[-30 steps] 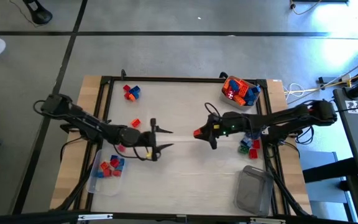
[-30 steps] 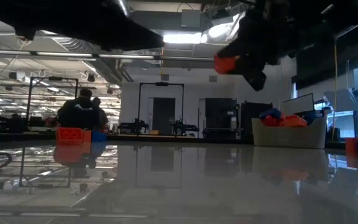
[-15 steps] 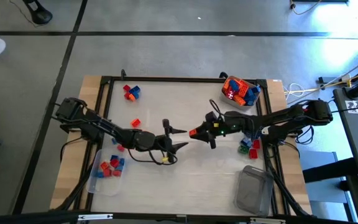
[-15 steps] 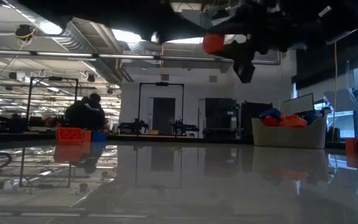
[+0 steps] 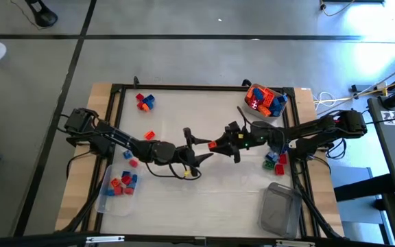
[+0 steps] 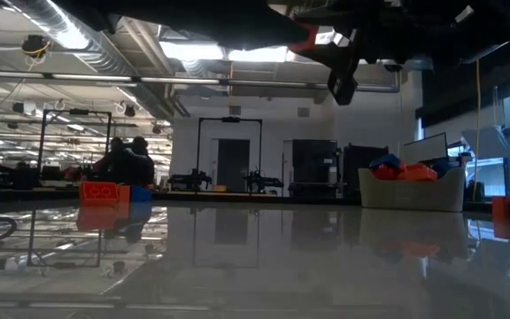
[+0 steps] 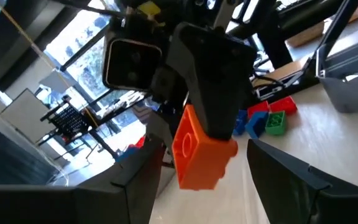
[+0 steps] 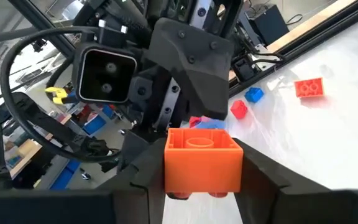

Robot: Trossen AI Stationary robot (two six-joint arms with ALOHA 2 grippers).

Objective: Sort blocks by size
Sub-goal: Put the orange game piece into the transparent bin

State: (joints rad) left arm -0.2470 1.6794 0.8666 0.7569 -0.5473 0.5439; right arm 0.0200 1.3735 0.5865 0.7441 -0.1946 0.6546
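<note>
Your right hand [image 5: 213,145] is clenched on an orange brick [image 8: 202,158], held in the air above the middle of the counter [image 5: 204,195]; the brick sits squarely between the two dark fingers [image 8: 258,176] in the right wrist view. Your left hand [image 5: 199,145] hangs just beside it with its fingers spread wide, one to each side of the brick and not closed on it; the left wrist view shows the same brick [image 7: 201,149] between them. Compared with a second ago, the left arm has stretched much farther toward the centre, and the right hand has drifted slightly toward it, so the two hands that were well apart now nearly meet. The rest lies as before: a red and blue cluster [image 5: 144,101] near the far edge, a full tub [image 5: 265,100] at the far right corner, loose bricks [image 5: 123,182] in the near left tub.
</note>
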